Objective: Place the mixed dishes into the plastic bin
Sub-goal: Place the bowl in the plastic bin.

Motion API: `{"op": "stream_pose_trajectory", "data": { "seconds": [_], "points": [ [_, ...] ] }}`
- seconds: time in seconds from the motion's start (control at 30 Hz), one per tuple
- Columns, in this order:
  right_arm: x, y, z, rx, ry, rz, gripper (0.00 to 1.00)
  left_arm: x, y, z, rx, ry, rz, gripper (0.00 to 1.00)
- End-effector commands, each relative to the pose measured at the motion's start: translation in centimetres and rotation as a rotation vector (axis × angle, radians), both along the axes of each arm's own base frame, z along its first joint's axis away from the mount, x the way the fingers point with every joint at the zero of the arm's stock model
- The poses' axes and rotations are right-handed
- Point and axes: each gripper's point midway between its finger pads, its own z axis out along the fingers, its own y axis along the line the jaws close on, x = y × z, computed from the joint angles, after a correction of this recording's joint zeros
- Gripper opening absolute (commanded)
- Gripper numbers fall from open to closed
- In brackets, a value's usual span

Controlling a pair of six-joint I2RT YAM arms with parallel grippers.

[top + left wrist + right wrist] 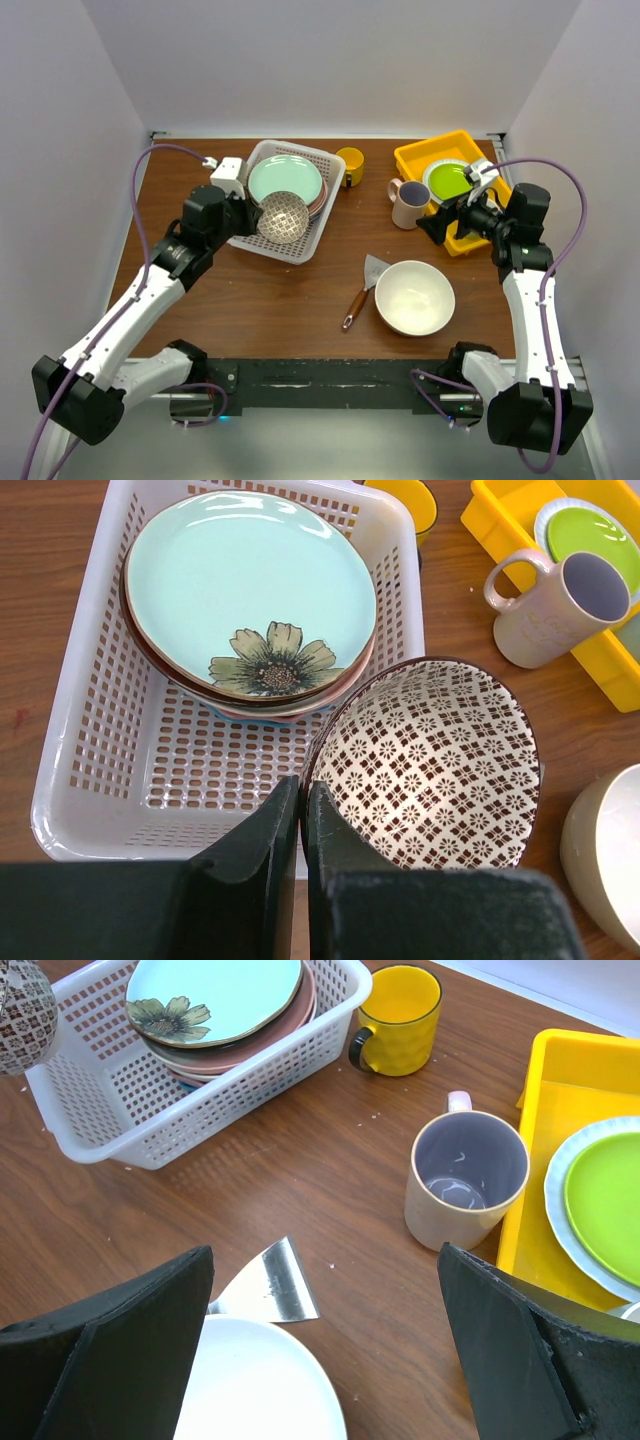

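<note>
Left fingers (262, 860) pinch the small patterned bowl (430, 765) by its rim, above the plastic bin's (90, 770) near end. Right fingers (110, 1330) gape wide, empty. That thin rim hold could slip, and the bowl cracks onto the stacked plates (250, 590)!

Open room in the plastic bin (90, 810): its near half is lying bare.
The stack of plates (250, 580) is filling the far half, reaching almost wall to wall. The small patterned bowl (430, 765), pinched at its rim by the left gripper (303, 795), is hanging over the bin's near end. Bare table is running between the bin and the cream mug (408, 204). The yellow mug (350, 165) is standing just beside the bin's far right corner. Nearer, the spatula (374, 268) and the large cream bowl (414, 297) are lying just beside each other, and the yellow tray (422, 158) is closing the right side.
</note>
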Motion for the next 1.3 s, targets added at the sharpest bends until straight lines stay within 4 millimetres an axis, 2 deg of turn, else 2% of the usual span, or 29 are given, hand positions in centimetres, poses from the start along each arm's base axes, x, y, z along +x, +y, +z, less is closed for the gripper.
{"op": "stream_pose_trajectory", "data": {
  "seconds": [0.0, 0.6, 0.9, 1.07, 1.27],
  "points": [
    [-0.1, 0.3, 0.7, 0.000, -0.025, 0.031, 0.98, 1.3, -0.5, 2.8, -0.058, -0.106, -0.024, 0.00],
    [-0.2, 0.4, 0.6, 0.000, -0.025, 0.034, 0.98, 2.4, -0.2, 2.2, -0.063, -0.090, -0.015, 0.00],
    [-0.2, 0.4, 0.7, 0.000, -0.026, 0.036, 0.98, 2.7, -0.9, 1.8, -0.074, -0.074, -0.045, 0.00],
    [-0.2, 0.4, 0.7, 0.000, -0.026, 0.036, 0.98, 2.9, -1.2, 1.1, -0.074, -0.048, -0.052, 0.00],
    [-0.2, 0.4, 0.7, 0.002, -0.023, 0.037, 0.98, 3.4, -1.4, -0.8, -0.059, -0.003, -0.049, 0.00]
  ]
}}
